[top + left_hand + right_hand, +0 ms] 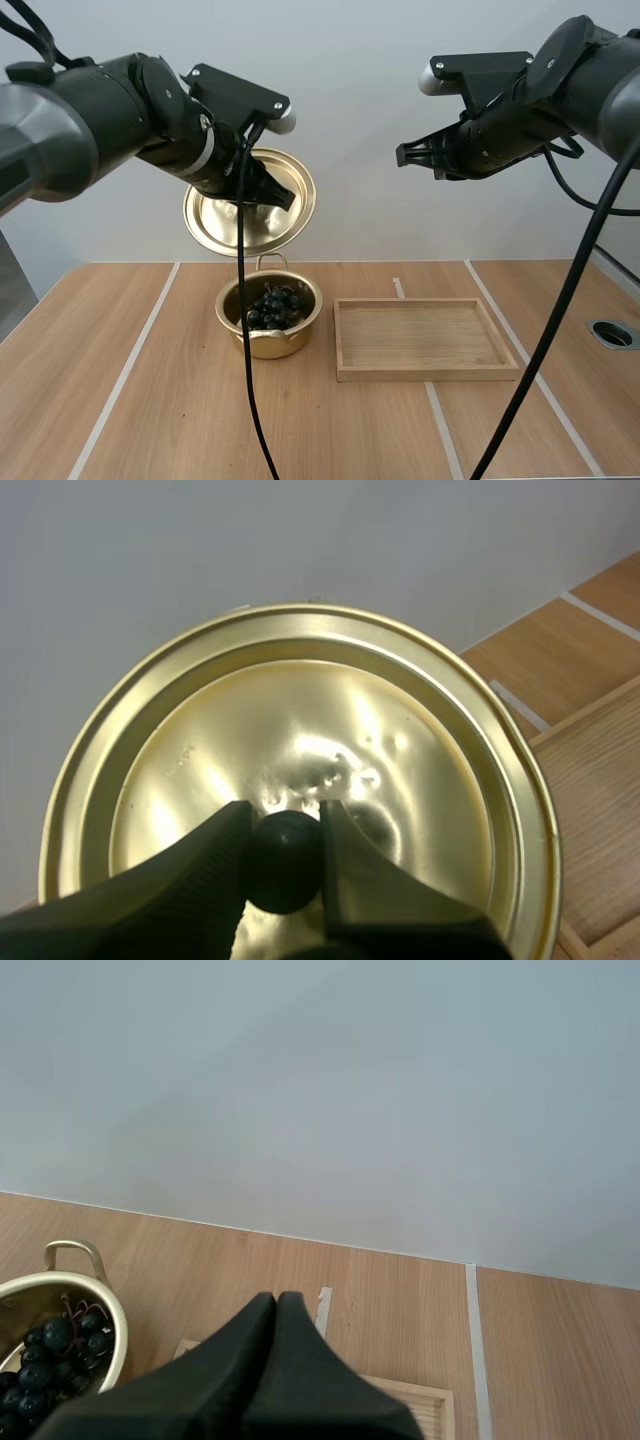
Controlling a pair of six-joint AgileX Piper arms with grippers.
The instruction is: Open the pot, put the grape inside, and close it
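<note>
Left claw (285, 825) pinching lid (300, 710), above pot (272, 345)

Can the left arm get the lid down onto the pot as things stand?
Probably yes: the left gripper holds the lid by its knob above the open pot, grapes inside; the right gripper is raised aside, toward the tray.

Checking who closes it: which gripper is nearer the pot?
Left. The left gripper holds the lid by its knob, raised just above the pot with grapes inside. The right gripper, shut, hangs farther off, toward the wooden tray side.
</note>
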